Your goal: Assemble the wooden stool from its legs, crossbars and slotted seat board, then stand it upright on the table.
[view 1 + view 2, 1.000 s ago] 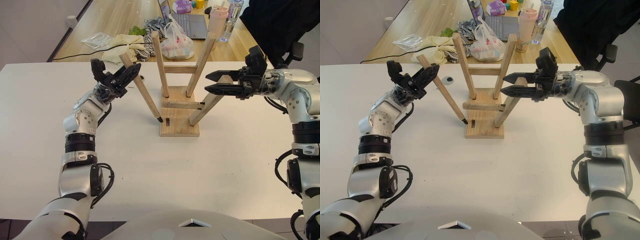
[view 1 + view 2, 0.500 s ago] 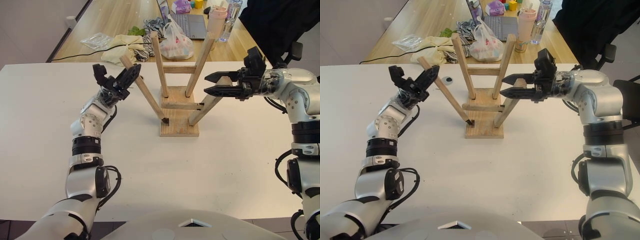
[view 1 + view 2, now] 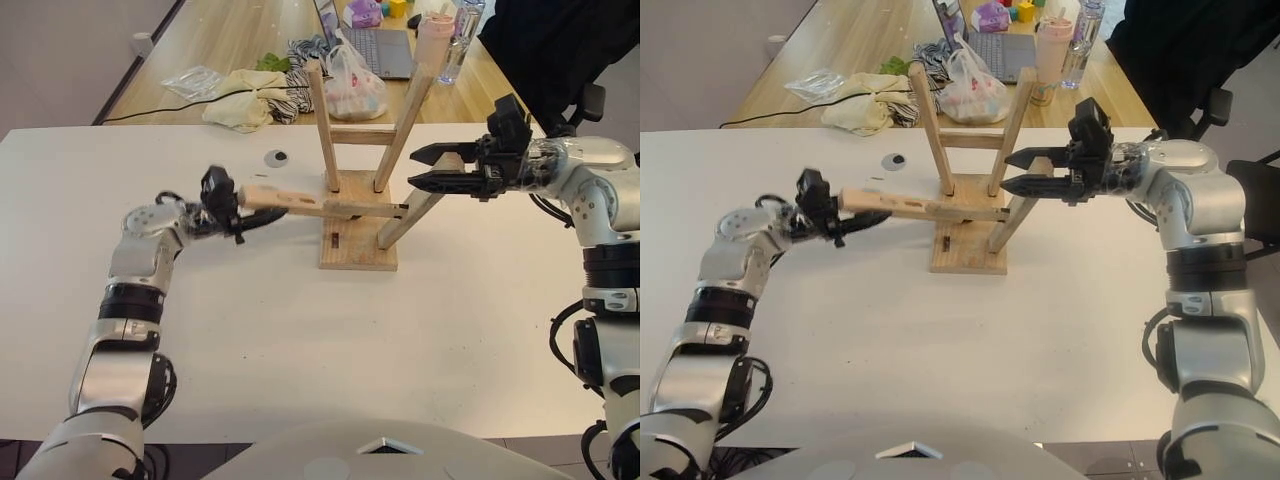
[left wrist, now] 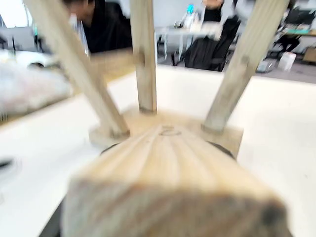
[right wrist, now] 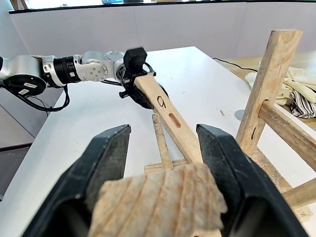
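Note:
The stool stands upside down: its seat board (image 3: 358,258) lies on the white table (image 3: 300,350), with two back legs (image 3: 322,120) joined by a crossbar (image 3: 360,134). My right gripper (image 3: 418,167) is shut on the top of the slanted right front leg (image 3: 405,222), whose end sits between the fingers (image 5: 106,163). The left gripper (image 3: 236,204) is shut on one end of the loose fourth leg (image 3: 290,201), held almost level above the table. That leg's far end reaches past the left end of the front crossbar (image 3: 370,210). An oval slot shows on the leg (image 5: 170,121).
A small round black-and-white piece (image 3: 275,157) lies on the table behind the left gripper. Beyond the far edge, a wooden table carries cloths (image 3: 245,88), a plastic bag (image 3: 355,90), a laptop (image 3: 375,45) and bottles. Bare table lies in front of the stool.
My left arm has swung the loose leg from a steep tilt, its lower end at the seat board, down to nearly level at crossbar height. The right arm has kept still.

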Robot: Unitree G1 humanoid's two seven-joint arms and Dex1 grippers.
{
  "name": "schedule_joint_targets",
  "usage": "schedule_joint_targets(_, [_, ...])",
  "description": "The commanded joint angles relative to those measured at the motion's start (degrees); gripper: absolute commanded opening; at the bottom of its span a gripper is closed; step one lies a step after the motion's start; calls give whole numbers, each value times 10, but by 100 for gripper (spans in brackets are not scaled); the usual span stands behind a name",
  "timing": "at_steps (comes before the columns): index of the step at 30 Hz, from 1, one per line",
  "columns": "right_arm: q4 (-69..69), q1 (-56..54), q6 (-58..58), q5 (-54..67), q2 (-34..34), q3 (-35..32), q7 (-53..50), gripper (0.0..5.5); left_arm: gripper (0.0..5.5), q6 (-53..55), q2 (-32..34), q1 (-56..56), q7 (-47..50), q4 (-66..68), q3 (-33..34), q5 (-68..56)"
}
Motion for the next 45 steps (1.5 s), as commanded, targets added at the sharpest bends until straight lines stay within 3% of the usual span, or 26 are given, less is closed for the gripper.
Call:
schedule_joint_targets(1, [-4, 19, 13, -6, 0, 18, 14, 223, 201, 27, -12, -15, 4, -5, 19, -12])
schedule_joint_targets(4, [-7, 20, 15, -6, 0, 19, 15, 223, 201, 33, 10, -31, -14, -12, 16, 3])
schedule_joint_targets(9, [-17, 29, 16, -7, 2, 21, 10, 223, 201, 69, 100, -86, -98, -42, -8, 37])
schedule_joint_targets(13, [-29, 41, 19, -6, 4, 19, 3, 223, 201, 89, 157, -157, -187, -45, -58, 80])
schedule_joint_targets(17, [-35, 50, 20, -6, 12, 25, -8, 223, 201, 90, 146, -211, -229, -29, -102, 100])
schedule_joint_targets(30, [-61, 78, 15, 2, 26, 38, -35, 221, 201, 82, 163, -347, -233, 10, -290, 117])
schedule_joint_targets(36, [-67, 87, 12, 7, 29, 38, -46, 220, 201, 91, 167, -375, -233, 22, -315, 119])
schedule_joint_targets(45, [-63, 87, 5, 7, 29, 41, -56, 219, 201, 190, 170, -393, -233, -12, -332, 125])
